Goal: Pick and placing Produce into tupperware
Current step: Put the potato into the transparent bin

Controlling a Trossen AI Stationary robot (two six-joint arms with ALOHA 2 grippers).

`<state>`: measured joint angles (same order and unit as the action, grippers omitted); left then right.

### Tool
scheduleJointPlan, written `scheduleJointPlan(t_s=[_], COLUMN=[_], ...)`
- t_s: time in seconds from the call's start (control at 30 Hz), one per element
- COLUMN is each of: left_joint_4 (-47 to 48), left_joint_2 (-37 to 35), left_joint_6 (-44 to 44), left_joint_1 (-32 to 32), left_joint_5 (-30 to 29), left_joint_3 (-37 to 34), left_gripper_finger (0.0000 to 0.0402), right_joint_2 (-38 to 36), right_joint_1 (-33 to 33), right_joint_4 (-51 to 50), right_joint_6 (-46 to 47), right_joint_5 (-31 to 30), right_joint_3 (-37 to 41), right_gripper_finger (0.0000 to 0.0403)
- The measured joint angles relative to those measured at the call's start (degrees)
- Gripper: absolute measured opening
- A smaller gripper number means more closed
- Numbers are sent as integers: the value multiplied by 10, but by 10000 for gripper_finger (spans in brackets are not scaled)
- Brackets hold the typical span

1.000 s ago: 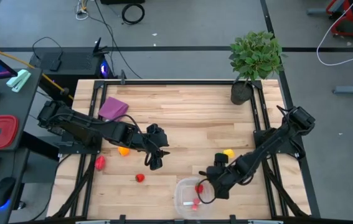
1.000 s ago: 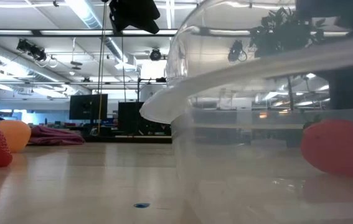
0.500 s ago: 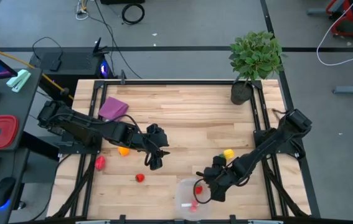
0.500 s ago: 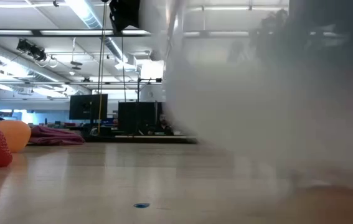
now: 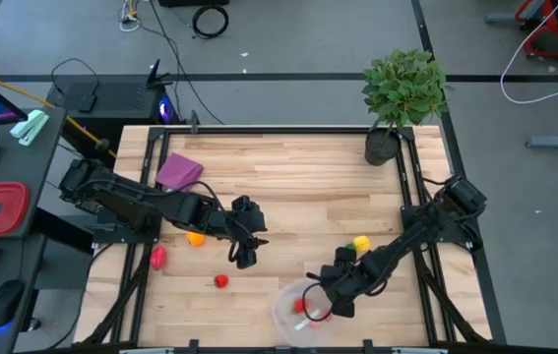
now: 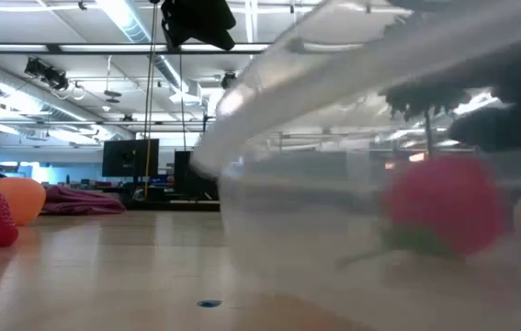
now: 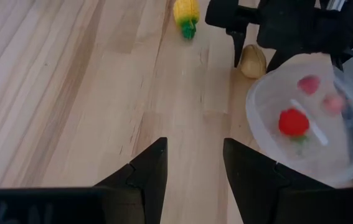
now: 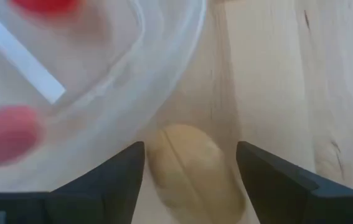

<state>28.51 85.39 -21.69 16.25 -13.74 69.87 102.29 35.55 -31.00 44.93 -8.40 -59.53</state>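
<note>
The tupperware [image 5: 293, 313], a round clear tub, stands tilted near the table's front edge with red and pink produce [image 7: 293, 122] inside. My right gripper [image 5: 321, 303] is open and points steeply down at the tub's right side. Its fingers stand on either side of a tan piece [image 8: 192, 173] that lies on the wood against the tub. My left gripper [image 5: 243, 258] hangs open and empty above mid-table. On the wood lie a yellow corn [image 5: 361, 242], an orange piece [image 5: 196, 237] and two red pieces [image 5: 158, 258] [image 5: 220, 281]. My right gripper comes from above, slanting from the table's right. The outer side of one finger [image 8: 117, 177] lies against the tub's side wall [image 8: 157, 118], and the tub is tipped with its rim slanting. I cannot tell whether the fingers touch the tan piece.
A purple cloth [image 5: 179, 171] lies at the far left and a potted plant [image 5: 402, 93] stands at the far right corner. Metal rails run along the table's left and right edges. Bare wood spreads across the middle and far part of the table.
My right gripper has sunk and gone toward the tub and the table's near left. The tub has slid a little toward the left edge and tipped more steeply, and the produce inside has rolled.
</note>
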Motion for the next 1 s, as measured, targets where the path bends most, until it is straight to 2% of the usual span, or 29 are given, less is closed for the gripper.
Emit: scheduleJointPlan(t_s=[0.33, 1.0], left_joint_4=[1, 1], left_joint_2=[0, 0], left_joint_6=[1, 5], left_joint_1=[0, 0], left_joint_5=[0, 0], left_joint_3=[0, 0], left_gripper_finger=[162, 162], right_joint_2=[2, 2], right_joint_1=[-10, -5], right_joint_4=[-2, -4], right_joint_6=[-11, -25], right_joint_5=[45, 34], right_joint_3=[0, 11], right_gripper_finger=[249, 251])
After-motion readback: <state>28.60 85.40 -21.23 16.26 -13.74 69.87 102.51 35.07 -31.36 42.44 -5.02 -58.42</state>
